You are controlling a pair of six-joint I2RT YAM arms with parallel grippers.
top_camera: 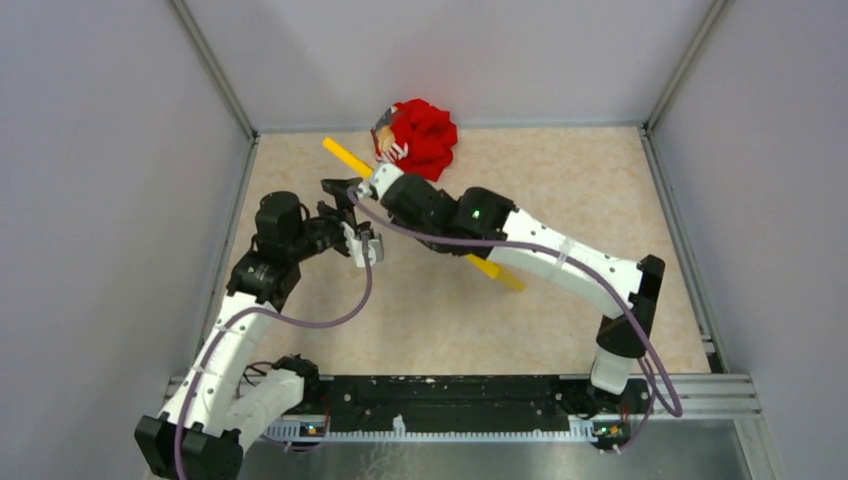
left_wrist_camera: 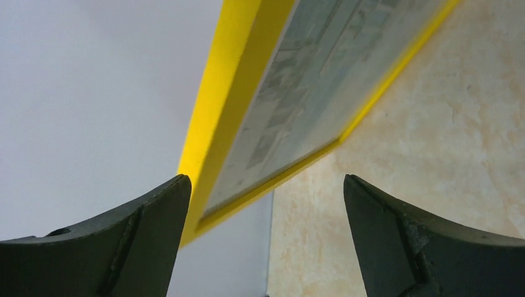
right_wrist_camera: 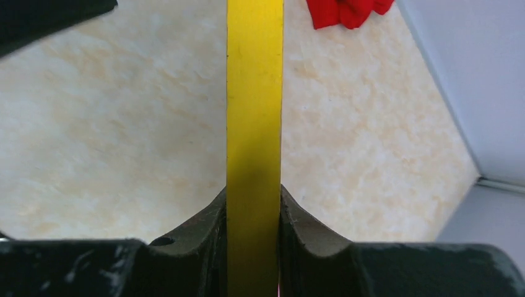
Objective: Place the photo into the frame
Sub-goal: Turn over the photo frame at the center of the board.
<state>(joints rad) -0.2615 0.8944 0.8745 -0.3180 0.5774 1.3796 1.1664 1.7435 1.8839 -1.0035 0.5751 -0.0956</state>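
Right gripper point(right_wrist_camera: 254, 209) is clamping the frame point(right_wrist_camera: 254, 93) by its thin edge; left gripper point(left_wrist_camera: 265, 192) is hanging open beside it. I am judging it stiff, light, slippery.

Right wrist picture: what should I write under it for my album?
Right fingers pinch the yellow frame by its thin edge above the beige table, a red cloth lying beyond.

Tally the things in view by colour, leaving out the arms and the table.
Yellow: 1, the frame
Red: 1, the cloth bundle
Pale blue-grey: 1, the photo
Total: 3
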